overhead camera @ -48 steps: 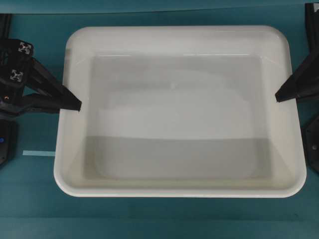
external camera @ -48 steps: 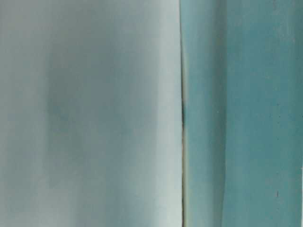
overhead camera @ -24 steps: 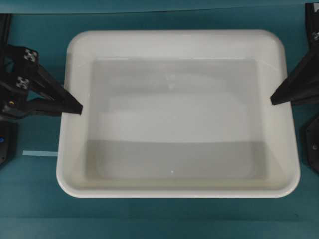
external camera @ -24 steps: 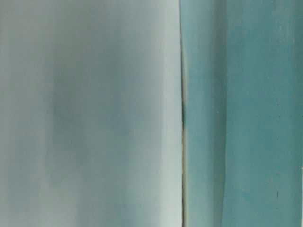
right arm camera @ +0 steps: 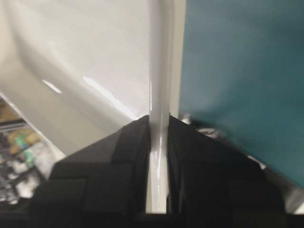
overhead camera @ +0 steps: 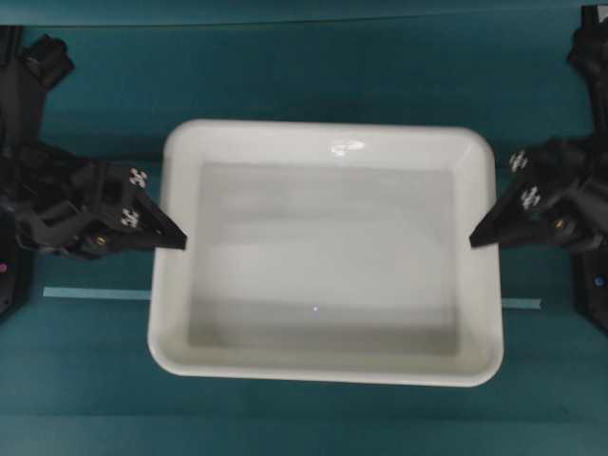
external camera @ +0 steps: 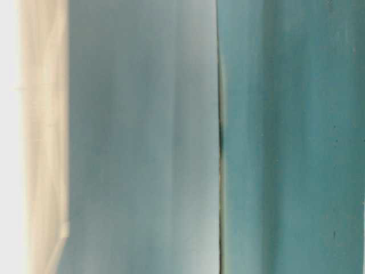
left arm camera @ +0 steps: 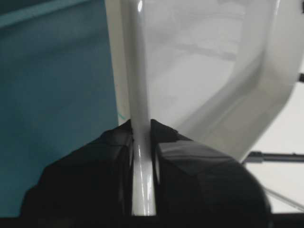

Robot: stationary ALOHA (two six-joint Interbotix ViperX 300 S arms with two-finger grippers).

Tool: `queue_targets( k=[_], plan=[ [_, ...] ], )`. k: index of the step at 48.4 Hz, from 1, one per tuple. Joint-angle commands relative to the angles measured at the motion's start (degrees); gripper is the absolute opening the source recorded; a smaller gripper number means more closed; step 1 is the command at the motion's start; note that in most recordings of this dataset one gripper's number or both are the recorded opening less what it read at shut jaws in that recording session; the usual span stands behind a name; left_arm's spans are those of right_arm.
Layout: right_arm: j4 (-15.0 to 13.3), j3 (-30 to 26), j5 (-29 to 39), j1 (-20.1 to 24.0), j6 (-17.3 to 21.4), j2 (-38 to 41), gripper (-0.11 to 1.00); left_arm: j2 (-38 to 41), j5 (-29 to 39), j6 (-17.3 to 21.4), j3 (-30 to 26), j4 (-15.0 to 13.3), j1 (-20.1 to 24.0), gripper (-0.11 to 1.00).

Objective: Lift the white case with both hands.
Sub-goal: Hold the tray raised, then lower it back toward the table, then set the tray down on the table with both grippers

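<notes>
1. The white case [overhead camera: 328,252] sits in the middle of the overhead view over the teal counter [overhead camera: 313,81], its long sides running across the picture.
2. Its inside is bare glossy white plastic, with a flat floor, sloping walls and a raised rim all round; only light glints show on it, near the far rim and on the floor.
3. The left claw [overhead camera: 180,241] meets the case at the middle of its left short side, its pointed tip lying over the rim there.
4. In the left wrist view the left claw [left arm camera: 142,137] is pinching that rim: one black finger [left arm camera: 107,156] presses the rim's outer side and the other its inner side, with the white edge running up between them.
5. The right claw [overhead camera: 475,239] meets the case at the middle of its right short side, directly across the case from the left claw.
6. In the right wrist view the right claw [right arm camera: 159,124] is likewise pinching the rim, black fingers [right arm camera: 128,142] tight on both sides of the thin white edge.
7. A pale strip of tape [overhead camera: 95,294] lies on the counter just left of the case, and a short piece [overhead camera: 521,304] shows just right of it.
8. The table-level view is blurred, so I cannot tell from it whether the case touches the counter.
</notes>
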Motion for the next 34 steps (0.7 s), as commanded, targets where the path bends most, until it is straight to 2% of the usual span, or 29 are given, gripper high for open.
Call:
queue_targets(
  k=[1, 14, 28, 34],
  plan=[
    [0.2, 2.1, -1.5, 0.0, -1.3, 0.8, 0.1, 1.8, -3.6, 0.4, 1.1, 0.4, 0.5, 0.06],
    [0.2, 9.0, -7.1, 0.0, -2.5, 2.3, 0.1, 4.2, -6.7, 0.3, 7.7, 0.4, 1.1, 0.06],
    [0.4, 14.0, -12.5, 0.7, -6.6, 7.4, 0.1, 6.5, -8.9, 0.3, 12.7, 0.4, 1.8, 0.06],
    [0.4, 15.6, -14.1, 0.7, -9.1, 9.6, 0.1, 8.3, -9.0, -1.1, 15.2, 0.4, 1.6, 0.06]
  ],
)
